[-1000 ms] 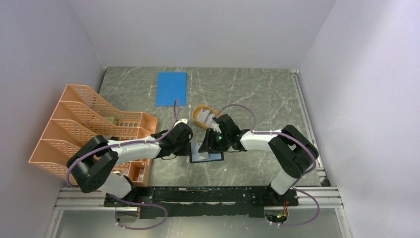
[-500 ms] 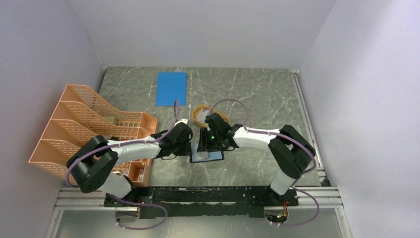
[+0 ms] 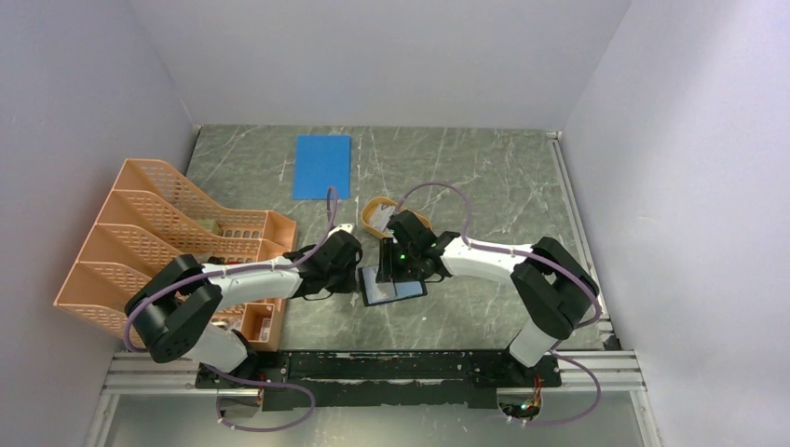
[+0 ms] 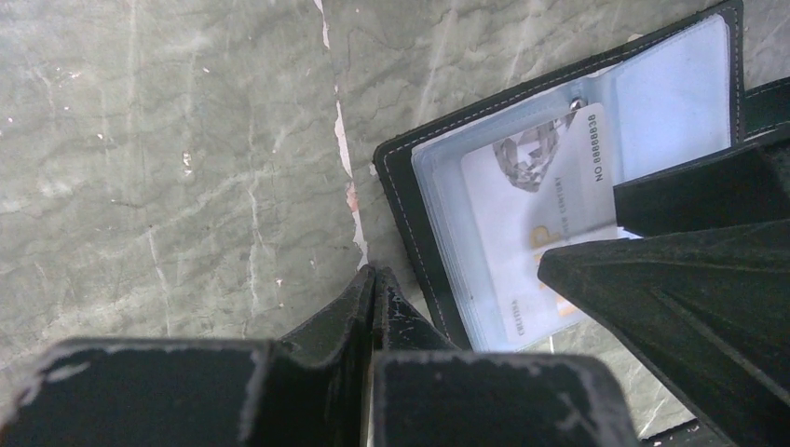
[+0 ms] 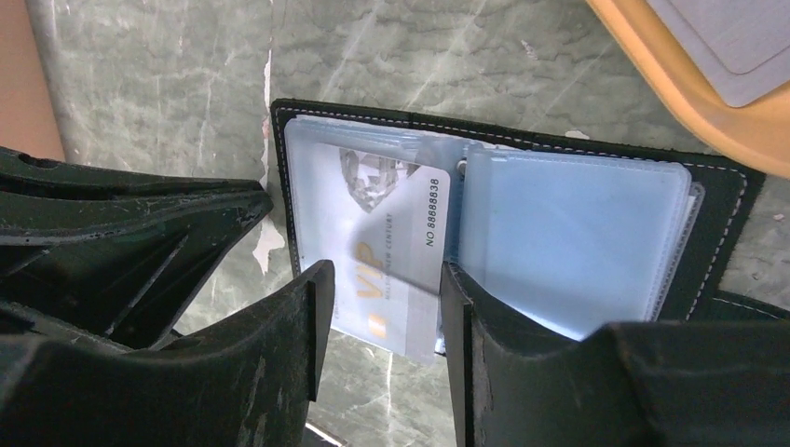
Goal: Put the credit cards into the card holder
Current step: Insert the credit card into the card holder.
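On the worktop (image 3: 484, 186), card holder (image 3: 391, 291) is apparently braced by left gripper (image 4: 373, 277), fingers (image 4: 349, 312) together; right gripper (image 5: 384, 279), jaws apart, is set over half-inserted credit card (image 5: 391, 214), likely to push it in.

The top camera sits above and behind my arm bases, looking down from well off at the whole desk (image 3: 484, 177). My left wrist camera looks steeply down past my left pincer (image 4: 373, 279), close to the surface. My right wrist camera does the same past my right pincer (image 5: 382, 289). All three views share the open card holder (image 3: 393, 287); both wrist views read its VIP card (image 5: 391, 214).
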You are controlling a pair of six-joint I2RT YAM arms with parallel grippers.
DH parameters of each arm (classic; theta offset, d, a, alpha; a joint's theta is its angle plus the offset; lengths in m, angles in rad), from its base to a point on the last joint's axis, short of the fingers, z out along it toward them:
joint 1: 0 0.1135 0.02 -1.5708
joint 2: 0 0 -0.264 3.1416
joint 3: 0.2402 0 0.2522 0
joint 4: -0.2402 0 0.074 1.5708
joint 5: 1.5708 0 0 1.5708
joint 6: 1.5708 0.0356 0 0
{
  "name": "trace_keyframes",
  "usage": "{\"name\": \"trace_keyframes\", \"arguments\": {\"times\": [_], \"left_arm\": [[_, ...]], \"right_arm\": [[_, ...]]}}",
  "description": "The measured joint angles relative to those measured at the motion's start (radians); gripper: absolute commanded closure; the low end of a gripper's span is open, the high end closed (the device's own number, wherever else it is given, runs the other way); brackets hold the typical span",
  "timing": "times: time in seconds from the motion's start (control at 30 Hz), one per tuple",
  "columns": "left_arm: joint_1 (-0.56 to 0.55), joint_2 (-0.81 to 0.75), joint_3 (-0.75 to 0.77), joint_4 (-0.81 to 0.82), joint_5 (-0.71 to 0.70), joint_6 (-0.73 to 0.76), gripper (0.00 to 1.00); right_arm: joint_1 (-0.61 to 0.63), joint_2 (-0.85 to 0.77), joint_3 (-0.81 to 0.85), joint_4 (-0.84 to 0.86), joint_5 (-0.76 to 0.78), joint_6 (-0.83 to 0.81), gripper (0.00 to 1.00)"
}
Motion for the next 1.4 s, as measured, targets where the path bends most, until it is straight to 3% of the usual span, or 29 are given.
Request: {"name": "trace_keyframes", "arguments": {"times": [0.43, 1.0, 1.27, 1.4], "left_arm": [[0.0, 0.002, 0.0, 0.002, 0.019, 0.003, 0.95], [0.0, 0.002, 0.0, 0.003, 0.019, 0.011, 0.95], [0.0, -0.036, -0.018, -0.016, -0.001, 0.007, 0.76], [0.0, -0.096, -0.032, -0.024, -0.011, 0.002, 0.74]], "right_arm": [[0.032, 0.031, -0.003, 0.039, -0.038, 0.003, 0.54], [0.095, 0.034, 0.019, 0.023, 0.055, -0.023, 0.5], [0.11, 0.005, 0.0, 0.058, 0.058, -0.013, 0.39], [0.112, -0.019, -0.002, 0.066, 0.058, -0.006, 0.37]]}}
